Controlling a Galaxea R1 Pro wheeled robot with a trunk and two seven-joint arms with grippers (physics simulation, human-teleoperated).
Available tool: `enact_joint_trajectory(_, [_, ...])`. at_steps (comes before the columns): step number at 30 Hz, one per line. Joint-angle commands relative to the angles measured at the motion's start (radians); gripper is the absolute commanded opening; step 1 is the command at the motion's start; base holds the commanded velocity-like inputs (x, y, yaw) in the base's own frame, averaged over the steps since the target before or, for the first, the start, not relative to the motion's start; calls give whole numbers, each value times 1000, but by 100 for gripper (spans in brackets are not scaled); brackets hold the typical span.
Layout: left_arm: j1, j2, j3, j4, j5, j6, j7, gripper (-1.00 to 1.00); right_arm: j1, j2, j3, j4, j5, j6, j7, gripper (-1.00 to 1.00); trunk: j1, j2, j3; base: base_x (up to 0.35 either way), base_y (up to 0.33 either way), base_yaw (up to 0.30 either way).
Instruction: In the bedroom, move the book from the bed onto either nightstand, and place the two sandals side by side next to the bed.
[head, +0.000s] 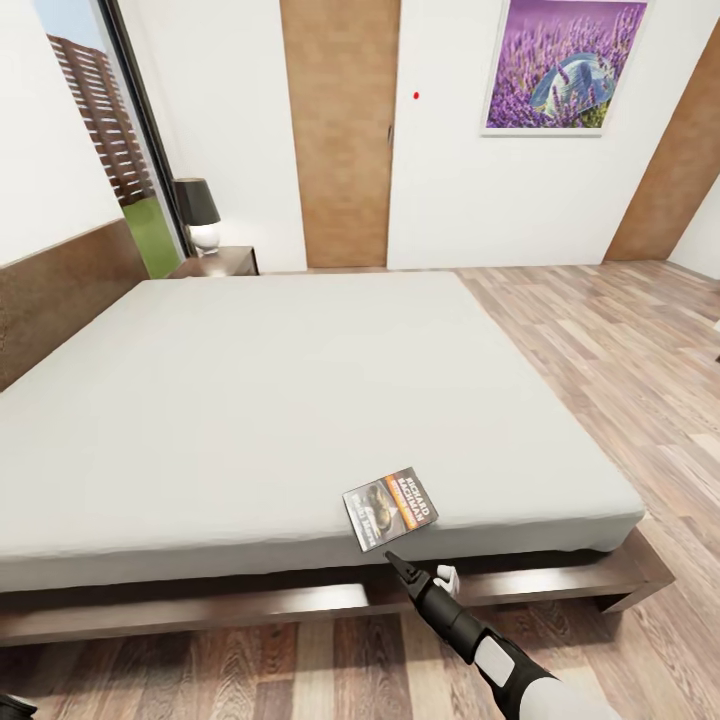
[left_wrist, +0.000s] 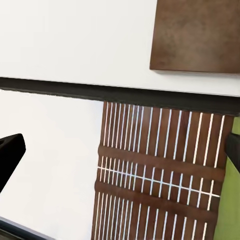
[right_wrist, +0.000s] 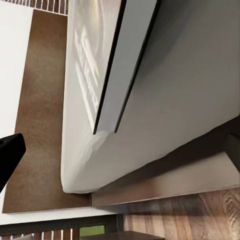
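The book (head: 391, 507) lies flat on the grey bed (head: 280, 400), close to the mattress's near edge, with its orange band showing. My right gripper (head: 420, 572) is open, just below and in front of the book, at the level of the bed's side. In the right wrist view the book (right_wrist: 95, 60) overhangs the mattress edge a little, and the right gripper (right_wrist: 122, 150) has its fingers wide apart with nothing between them. My left gripper (left_wrist: 122, 155) is open too, facing a wall and a window. A nightstand (head: 222, 262) stands at the bed's far left corner. The sandals are out of view.
A black-shaded lamp (head: 198, 212) sits on the nightstand. The dark wooden bed frame (head: 300, 600) juts out below the mattress. Wood-plank floor (head: 620, 350) runs along the bed's right side. Behind are a tan door (head: 340, 130), a lavender picture (head: 562, 65) and a tall window (head: 100, 130).
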Motion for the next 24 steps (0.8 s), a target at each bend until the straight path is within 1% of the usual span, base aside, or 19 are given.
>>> enact_joint_trajectory(1, [-1,1,-8,-1,10,11,7,100,0,1,-9,-3,8,9,4,100,0,0,-1,0,119,0])
enact_joint_trajectory(9, [-1,1,-9,0,10,10,7,100,0,1,-9,-3,8,8,4,100,0,0,-1,0,55,0])
enact_joint_trajectory(24, [-1,1,-9,0,10,10,7,100,0,0,-8,-4,8,9,9,100,0,0,-1,0,7,0])
